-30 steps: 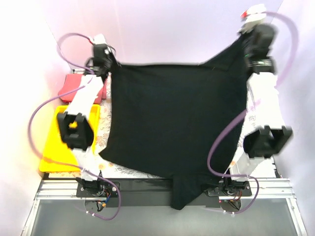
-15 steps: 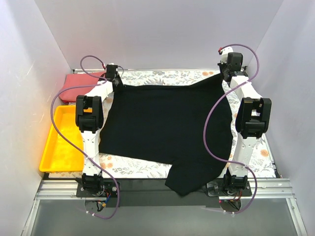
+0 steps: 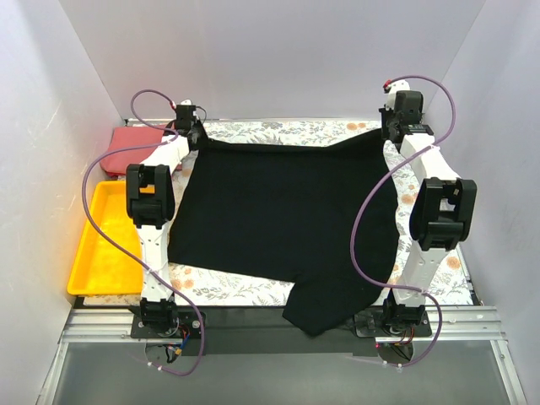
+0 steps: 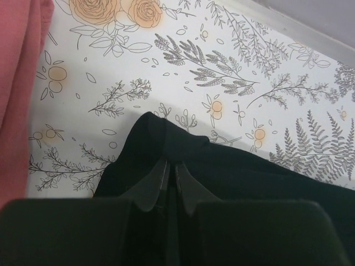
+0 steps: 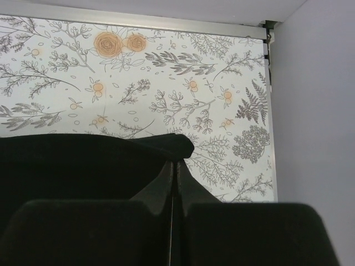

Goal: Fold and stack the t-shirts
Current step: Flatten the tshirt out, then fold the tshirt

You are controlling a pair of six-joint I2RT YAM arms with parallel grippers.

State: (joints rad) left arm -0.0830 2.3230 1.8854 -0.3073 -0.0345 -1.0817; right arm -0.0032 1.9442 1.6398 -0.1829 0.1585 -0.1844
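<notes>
Arm bases: left arm (image 3: 152, 202) and right arm (image 3: 439, 211) are bolted at the near edge of the table (image 3: 253, 325), each trailing a purple cable (image 3: 361, 221).
Black t-shirt, near part: the black t-shirt (image 3: 287, 211) has one flap drooping past the near edge, between the two bases and closer to the right one.
Black t-shirt, body: spread flat over the middle of the table and covering most of it. Its right side lies just left of the right arm.
Yellow tray (image 3: 97, 253): sits on the left edge of the table, beside the left arm and apart from the black cloth.
Floral cloth (image 3: 278, 131): covers the tabletop. It shows as strips along the near and far edges and at the right side. The print is orange roses, ferns and grey sprigs.
Black t-shirt, far edge: runs straight between the two grippers, rising to a peak at the far right.
Left gripper (image 4: 168, 164): at the far left, fingers pressed together and pinching the shirt's far-left corner, with black cloth bunched around the tips.
Right gripper (image 5: 174, 162): near the far right corner of the table, fingers closed on the shirt's far-right corner, with a small fold of cloth over the tips.
Coral-red t-shirt (image 3: 135, 145): a flat bundle at the far left corner of the table, just beyond the tray, near the left gripper and not touching the black shirt.
</notes>
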